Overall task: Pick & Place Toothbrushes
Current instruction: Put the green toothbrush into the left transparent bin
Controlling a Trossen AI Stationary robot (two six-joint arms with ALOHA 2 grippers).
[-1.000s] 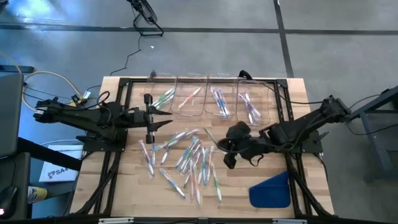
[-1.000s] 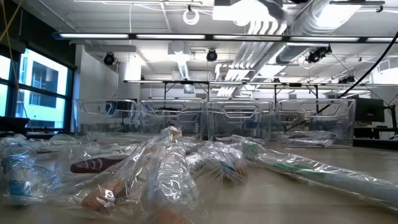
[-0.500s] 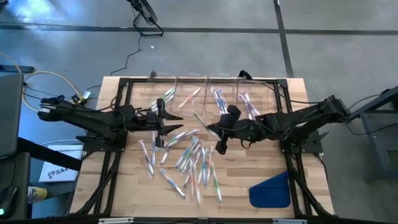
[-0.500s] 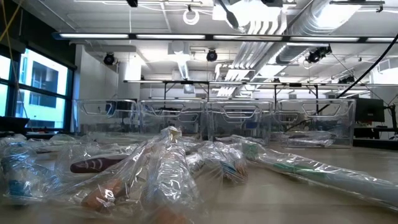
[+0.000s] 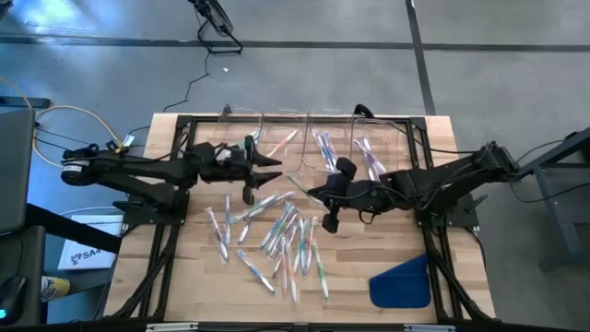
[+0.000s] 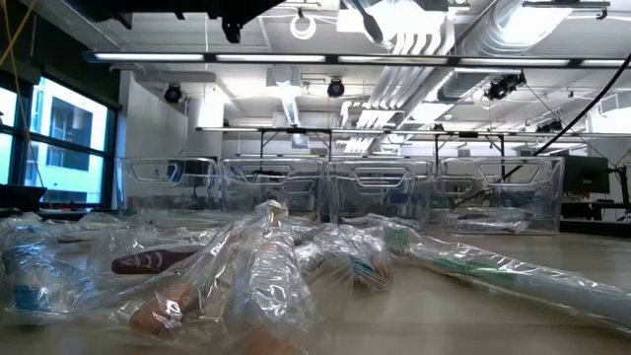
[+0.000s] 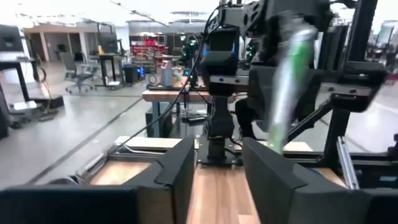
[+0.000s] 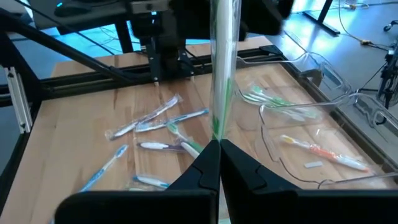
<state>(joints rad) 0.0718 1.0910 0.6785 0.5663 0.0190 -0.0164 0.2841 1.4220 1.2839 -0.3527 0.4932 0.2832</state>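
Observation:
My right gripper [image 5: 320, 195] hangs above the table's middle, shut on a green toothbrush [image 8: 221, 74] in a clear wrapper. The toothbrush [image 5: 300, 182] points toward my left gripper [image 5: 275, 171]. That gripper is open in its wrist view [image 7: 217, 168], with nothing between the fingers. The green toothbrush [image 7: 287, 81] shows just beyond its fingers. A loose pile of wrapped toothbrushes [image 5: 281, 235] lies on the wooden table. Others lie in clear bins [image 5: 313, 148] at the far edge. My right gripper pinches the wrapped green toothbrush [image 8: 218, 132] near its middle between its two fingertips. The toothbrush lies across the fingers, at an angle to their line, slanting toward the table's far left. It is lifted clear of the table and the pile.
Several clear bins stand in a row at the far edge, sorted green [image 5: 244, 145], pink-orange [image 5: 281, 143], blue [image 5: 327, 152] and purple [image 5: 369, 159]. A blue flat piece [image 5: 401, 281] lies at the near right. A black frame [image 5: 175, 184] runs around the table's edges.
My left gripper has moved toward the table's right, closing on the right gripper, and its wrist has rolled. My right gripper has carried the green toothbrush up and toward the far left, rolling as it went, then nearly stopped.

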